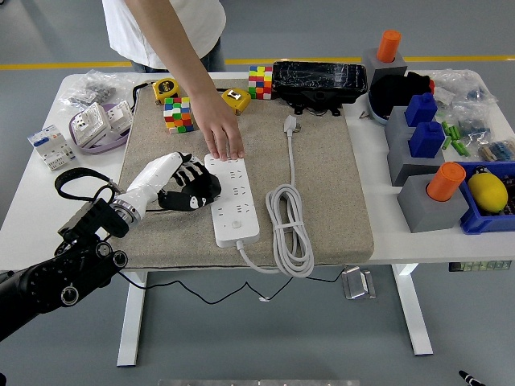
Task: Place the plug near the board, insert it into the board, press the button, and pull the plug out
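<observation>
A white power strip [232, 199] lies lengthwise on the beige mat [322, 185], its cable coiled [290, 227] to the right. The white plug [290, 124] lies on the mat at the far end of the cable, apart from the strip. My left hand [191, 187], black with white markings, rests on the mat against the strip's left edge, fingers curled around a black plug. A person's hand [220, 134] presses down on the strip's far end. My right hand is out of view.
Two colour cubes [179, 113] [260, 81], tape measures [165, 88] and a black box [319, 80] stand along the mat's far edge. Grey blocks with orange and blue tops [426, 173] and a blue bin [489, 201] fill the right side. Small boxes [88, 129] lie at left.
</observation>
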`<action>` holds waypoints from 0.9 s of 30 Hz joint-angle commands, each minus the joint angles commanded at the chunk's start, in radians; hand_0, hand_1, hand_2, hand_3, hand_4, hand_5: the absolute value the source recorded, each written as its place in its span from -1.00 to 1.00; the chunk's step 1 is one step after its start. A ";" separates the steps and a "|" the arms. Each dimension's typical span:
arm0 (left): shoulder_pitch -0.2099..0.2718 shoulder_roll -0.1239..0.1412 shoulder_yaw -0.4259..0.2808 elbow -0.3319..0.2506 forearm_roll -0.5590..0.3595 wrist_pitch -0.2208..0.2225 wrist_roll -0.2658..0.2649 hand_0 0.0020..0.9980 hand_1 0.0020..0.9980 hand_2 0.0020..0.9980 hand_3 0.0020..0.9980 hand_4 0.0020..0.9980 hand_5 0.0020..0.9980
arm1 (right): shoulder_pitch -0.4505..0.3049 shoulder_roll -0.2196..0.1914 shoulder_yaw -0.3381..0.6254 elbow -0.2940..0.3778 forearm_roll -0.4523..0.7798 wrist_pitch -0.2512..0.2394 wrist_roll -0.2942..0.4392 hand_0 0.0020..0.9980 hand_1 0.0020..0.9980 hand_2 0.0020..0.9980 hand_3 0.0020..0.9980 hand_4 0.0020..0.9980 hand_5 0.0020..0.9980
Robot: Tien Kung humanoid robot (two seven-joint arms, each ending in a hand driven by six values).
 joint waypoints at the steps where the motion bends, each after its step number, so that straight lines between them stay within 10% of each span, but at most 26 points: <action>1: 0.000 0.001 -0.001 -0.001 0.000 -0.002 0.000 -0.18 -0.09 -0.05 0.09 0.46 -1.00 | 0.001 0.000 0.000 0.000 0.000 0.000 0.000 0.22 0.28 0.30 0.10 0.89 -0.03; 27: -0.001 0.008 0.004 0.002 0.031 -0.022 0.012 -0.15 -0.06 -0.03 0.10 0.47 -1.00 | 0.002 0.000 0.001 0.000 0.001 -0.002 0.003 0.22 0.28 0.29 0.10 0.89 -0.04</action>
